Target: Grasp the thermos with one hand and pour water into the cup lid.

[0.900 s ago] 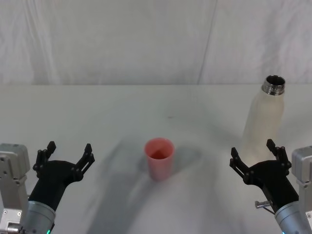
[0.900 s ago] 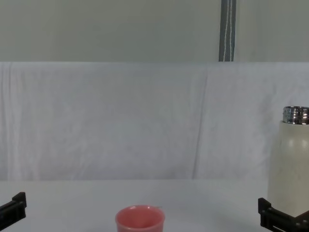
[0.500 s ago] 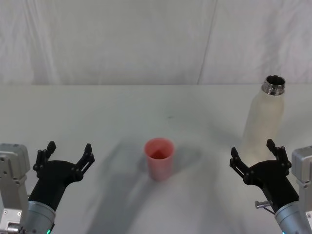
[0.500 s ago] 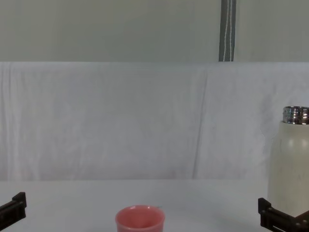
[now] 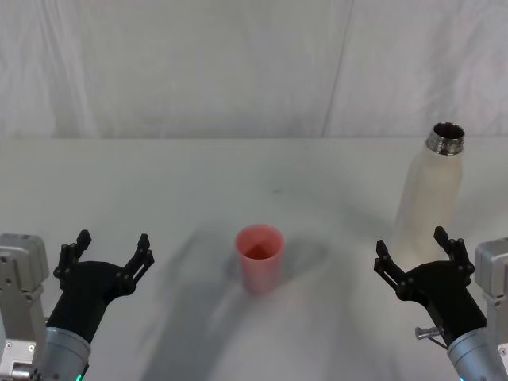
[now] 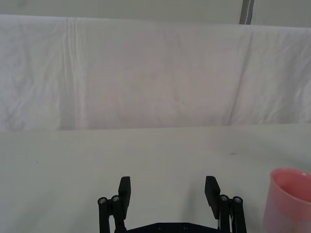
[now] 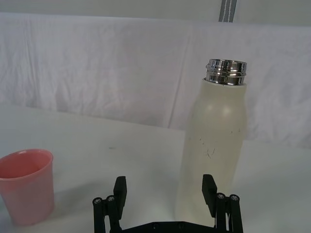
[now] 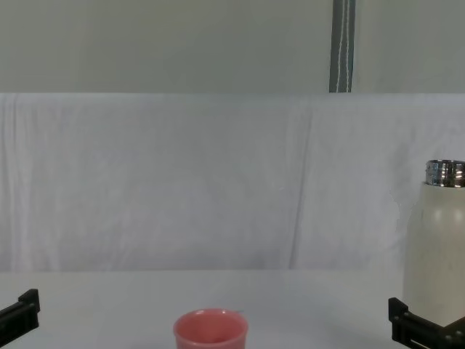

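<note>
The cream-white thermos (image 5: 429, 198) stands upright at the right of the white table, its steel neck uncapped; it also rises in the right wrist view as the thermos (image 7: 214, 150) and at the chest view's right edge as the thermos (image 8: 438, 247). The pink cup lid (image 5: 259, 257) stands upright at the table's middle, also seen as the cup lid (image 7: 25, 191), the cup lid (image 6: 290, 199) and the cup lid (image 8: 211, 331). My right gripper (image 5: 418, 254) is open just in front of the thermos, apart from it. My left gripper (image 5: 105, 251) hovers open at the near left, holding nothing.
A white cloth backdrop (image 5: 238, 71) hangs behind the table. A grey vertical pole (image 8: 341, 45) stands behind it.
</note>
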You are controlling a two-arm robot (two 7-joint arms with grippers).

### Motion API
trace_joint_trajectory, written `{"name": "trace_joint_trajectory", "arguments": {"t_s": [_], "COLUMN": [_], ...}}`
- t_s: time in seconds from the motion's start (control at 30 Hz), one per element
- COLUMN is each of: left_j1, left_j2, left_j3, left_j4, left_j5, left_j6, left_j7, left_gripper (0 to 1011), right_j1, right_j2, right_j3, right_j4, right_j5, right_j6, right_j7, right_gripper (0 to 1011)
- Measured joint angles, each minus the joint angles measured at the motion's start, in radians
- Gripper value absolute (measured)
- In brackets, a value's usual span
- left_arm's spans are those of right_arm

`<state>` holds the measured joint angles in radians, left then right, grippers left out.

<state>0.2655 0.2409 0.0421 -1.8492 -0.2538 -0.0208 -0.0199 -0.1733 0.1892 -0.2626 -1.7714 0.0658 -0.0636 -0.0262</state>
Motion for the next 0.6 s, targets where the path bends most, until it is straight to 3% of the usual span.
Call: {"name": "trace_joint_trajectory", "arguments": {"t_s": [0.6], "left_j1": [0.000], "left_j2": [0.000], "left_j3": [0.000], "left_j4": [0.000], "left_j5": [0.000], "left_j6": [0.000], "left_j7": [0.000], "left_gripper": [1001], "right_j1": [-0.001], "right_j2": [-0.002], "right_j3": [0.003], "right_j4": [0.000], "right_j5": [-0.001], "right_j6": [0.000], "right_j7": [0.000], "right_gripper": [1001]}}
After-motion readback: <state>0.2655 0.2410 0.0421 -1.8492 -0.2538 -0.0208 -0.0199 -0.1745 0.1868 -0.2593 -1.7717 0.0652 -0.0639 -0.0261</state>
